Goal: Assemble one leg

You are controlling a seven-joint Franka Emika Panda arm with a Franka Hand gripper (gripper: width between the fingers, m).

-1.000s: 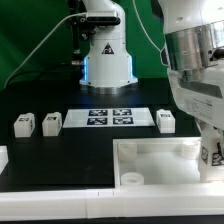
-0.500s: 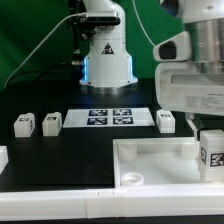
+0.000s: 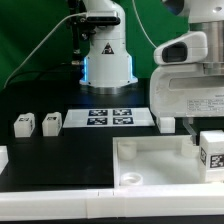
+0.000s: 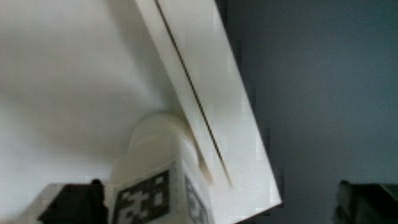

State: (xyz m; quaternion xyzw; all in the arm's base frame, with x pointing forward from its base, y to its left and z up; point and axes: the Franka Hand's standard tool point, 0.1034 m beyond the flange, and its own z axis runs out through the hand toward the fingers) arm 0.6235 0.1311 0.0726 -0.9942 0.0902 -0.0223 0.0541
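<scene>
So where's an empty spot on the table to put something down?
Bare black table lies in front of the two legs and the marker board, beside the tabletop. It is crowded at the exterior view's right, where the gripper hangs over a tagged leg.

White tagged leg (image 3: 211,152) – upright, tabletop corner (image 3: 150,150)

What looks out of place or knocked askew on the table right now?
Nothing stands out. Two legs lie on their sides left of the marker board; another leg stands at the tabletop edge, below the hand.
</scene>
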